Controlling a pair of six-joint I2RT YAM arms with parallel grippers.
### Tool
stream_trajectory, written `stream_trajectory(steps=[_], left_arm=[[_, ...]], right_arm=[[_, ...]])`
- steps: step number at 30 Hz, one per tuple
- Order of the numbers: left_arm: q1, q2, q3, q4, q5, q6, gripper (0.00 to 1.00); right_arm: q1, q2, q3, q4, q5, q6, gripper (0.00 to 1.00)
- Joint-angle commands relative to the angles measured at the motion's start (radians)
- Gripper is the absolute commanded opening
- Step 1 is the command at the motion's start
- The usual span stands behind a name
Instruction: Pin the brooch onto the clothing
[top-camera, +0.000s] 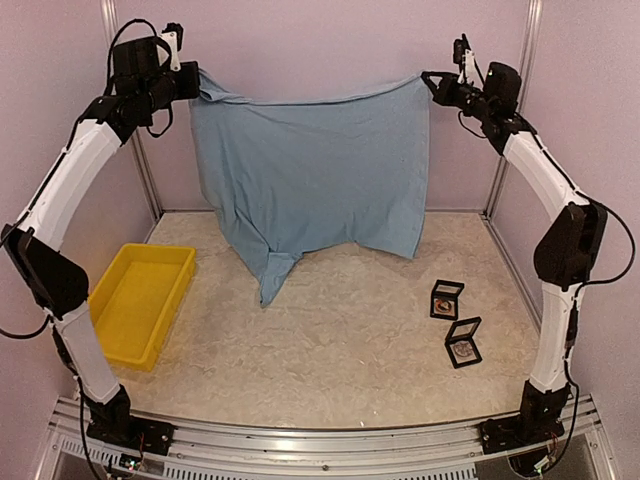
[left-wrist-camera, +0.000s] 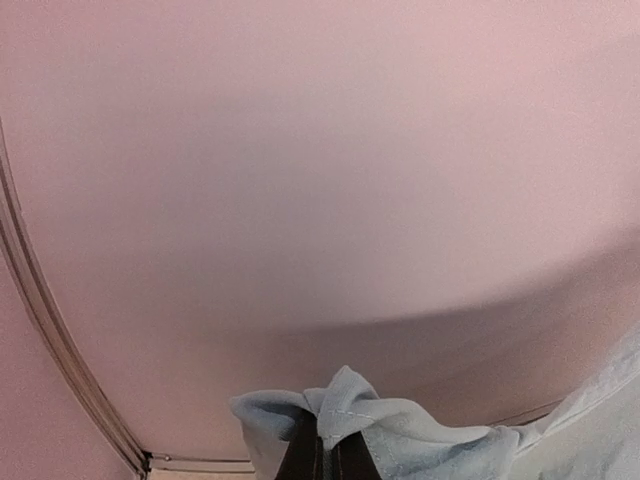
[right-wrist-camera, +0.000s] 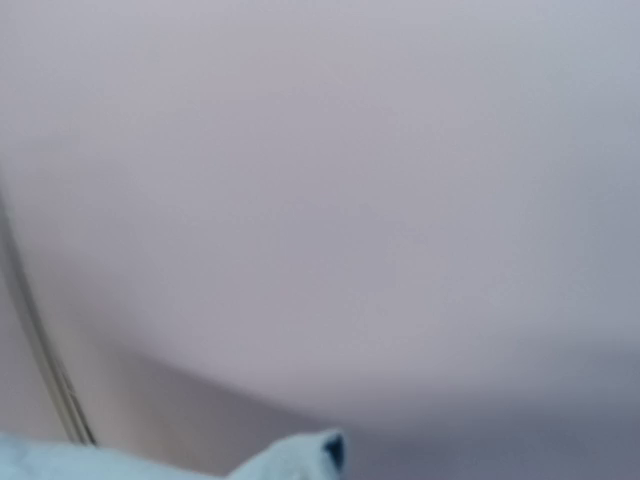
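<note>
— Two top corners of the light blue T-shirt (top-camera: 310, 180) are being held high, as we are seeing it from above. The left gripper (top-camera: 192, 82) is pinching one and the right gripper (top-camera: 432, 82) the other.

— Are both pairs of jaws pressing together on cloth?

— Yes. Through the left wrist camera we are looking at dark fingers (left-wrist-camera: 318, 458) clamping a bunched hem. In the right wrist view a dark fingertip (right-wrist-camera: 334, 450) is poking out of a blurred fold of the same fabric.

— Where is the garment hanging?

— It is hanging spread between the two arms, in front of the back wall (top-camera: 320, 50). A drooping fold on its left side appears to be reaching down to the table (top-camera: 340, 360). We are seeing only plain blue fabric facing us.

— What else are we finding there?

— A yellow tray (top-camera: 150, 290) is sitting near the left arm. A black case (top-camera: 447, 299) and a second black case (top-camera: 463, 342) are lying just beside each other by the right arm, well apart from the shirt.
</note>
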Motion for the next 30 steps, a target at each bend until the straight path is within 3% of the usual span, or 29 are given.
stream_trajectory(steps=[1,6,10,14,18,24,30], left_arm=[[-0.040,-0.097,0.036,0.143,-0.047,0.168,0.00],[-0.086,-0.084,0.017,0.112,-0.067,0.209,0.00],[-0.155,-0.154,-0.177,0.099,-0.135,0.220,0.00],[-0.205,-0.290,-0.422,-0.004,-0.095,0.010,0.00],[-0.278,-0.449,-0.761,-0.078,0.010,-0.239,0.00],[-0.386,-0.608,-1.131,-0.208,0.159,-0.570,0.00],[-0.480,-0.683,-1.299,-0.373,0.143,-0.722,0.00]], right_arm=[[0.017,-0.132,-0.047,0.134,-0.078,-0.084,0.00],[0.016,-0.184,-0.161,0.034,-0.081,-0.182,0.00],[0.017,-0.312,-0.428,-0.028,-0.095,-0.270,0.00],[0.029,-0.455,-0.769,-0.068,-0.095,-0.293,0.00],[0.101,-0.538,-1.000,-0.182,-0.055,-0.321,0.00],[0.256,-0.581,-1.210,-0.478,-0.030,-0.305,0.00],[0.339,-0.647,-1.322,-0.679,-0.052,-0.171,0.00]])
